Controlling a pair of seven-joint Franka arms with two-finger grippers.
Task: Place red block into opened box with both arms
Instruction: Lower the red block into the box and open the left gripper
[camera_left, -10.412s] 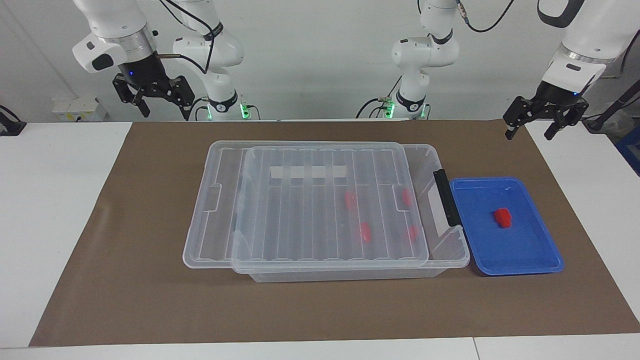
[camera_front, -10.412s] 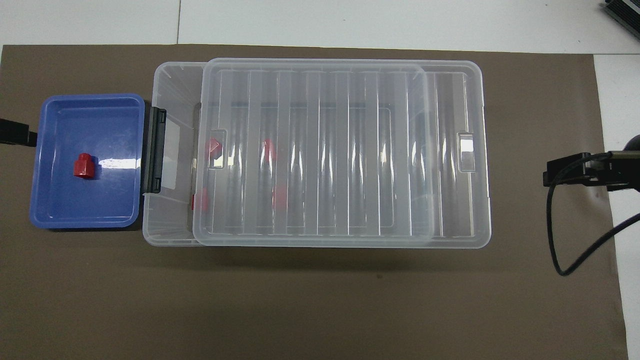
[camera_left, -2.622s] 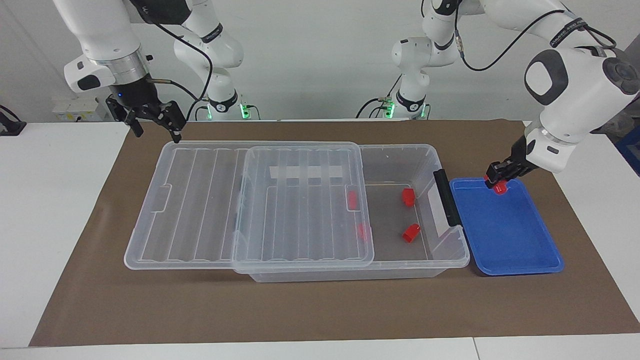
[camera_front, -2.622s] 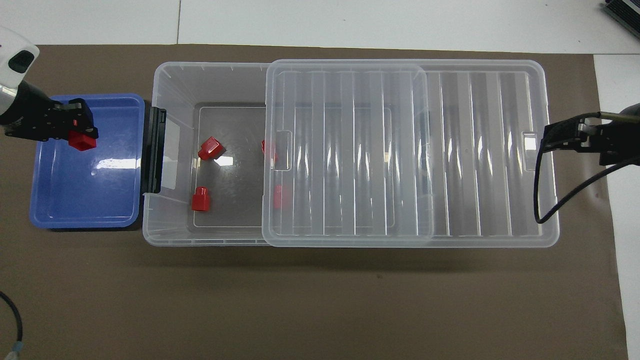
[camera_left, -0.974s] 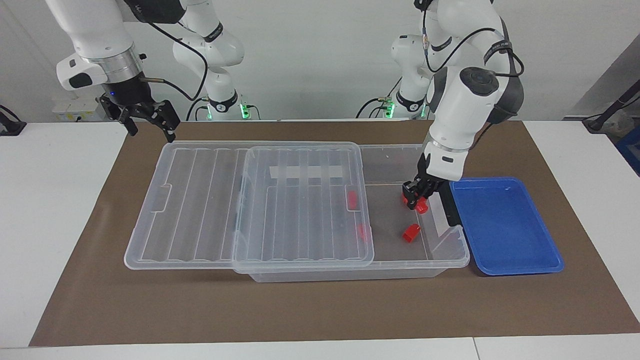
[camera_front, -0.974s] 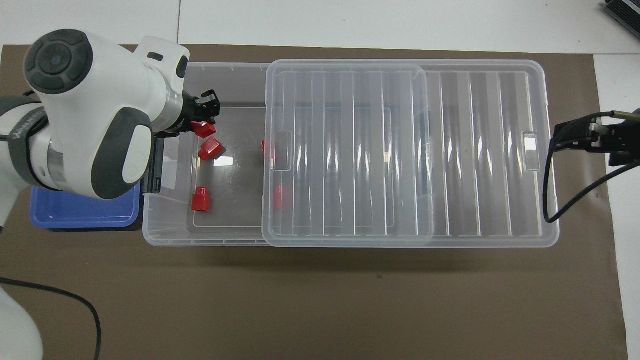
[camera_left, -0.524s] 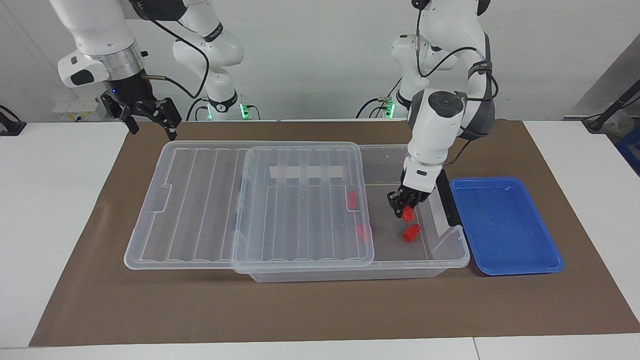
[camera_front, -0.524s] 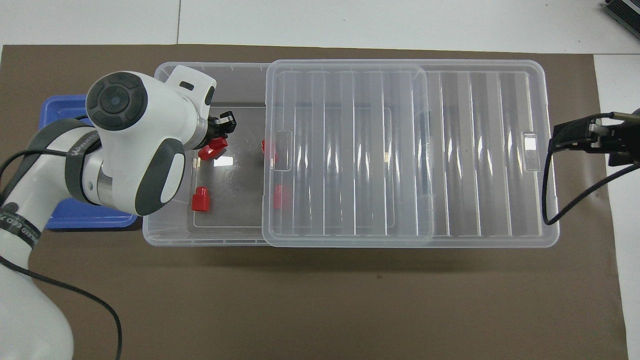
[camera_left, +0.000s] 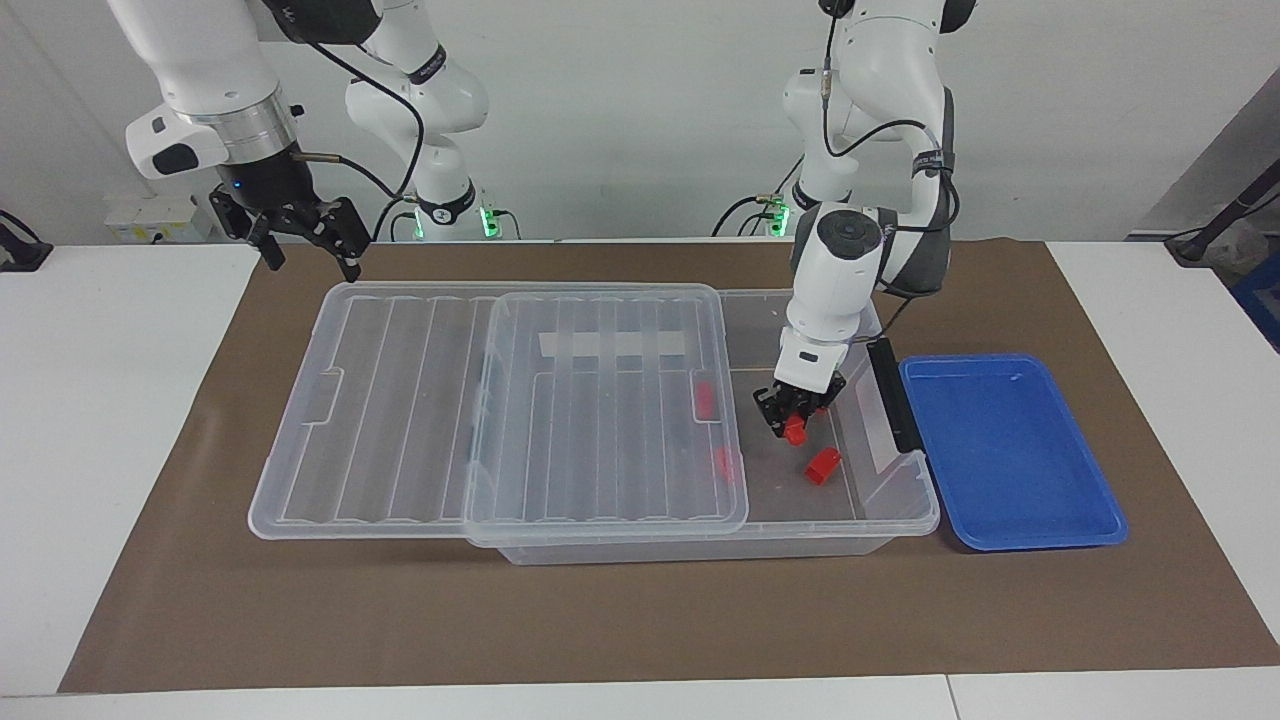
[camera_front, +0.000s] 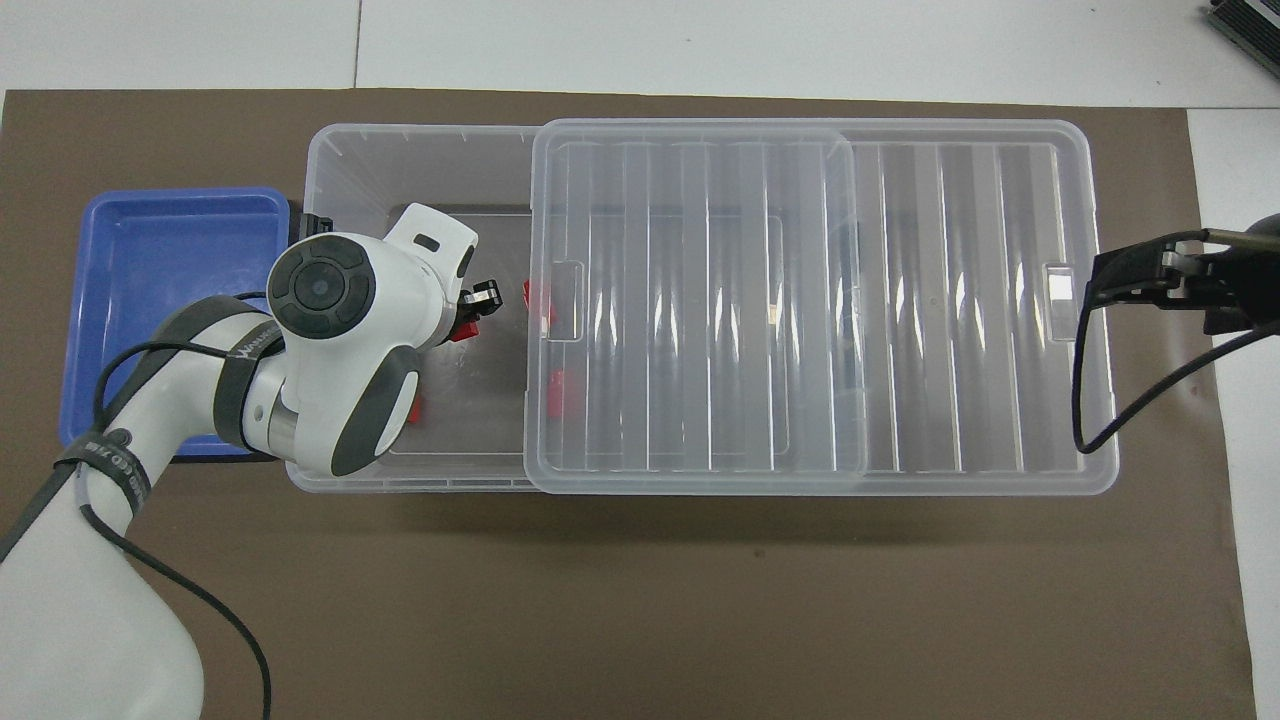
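Note:
My left gripper (camera_left: 796, 418) reaches down into the uncovered end of the clear box (camera_left: 900, 512), shut on a small red block (camera_left: 795, 433). From above, the gripper (camera_front: 480, 303) and the held block (camera_front: 464, 331) peek out past the arm's wrist. Whether the block touches the box floor I cannot tell. The ribbed lid (camera_left: 390, 410) is slid toward the right arm's end of the table. My right gripper (camera_left: 310, 255) hangs open over the mat by the lid's corner, holding nothing, and waits (camera_front: 1140, 275).
Another red block (camera_left: 823, 465) lies on the bare box floor, and two more (camera_left: 704, 400) (camera_left: 725, 462) show through the lid. A blue tray (camera_left: 1010, 450) sits beside the box's black handle (camera_left: 893, 395), toward the left arm's end. Brown mat covers the table.
The left gripper has carried the red block from the handle end further along the open box toward the lid and lower. The right gripper has barely shifted.

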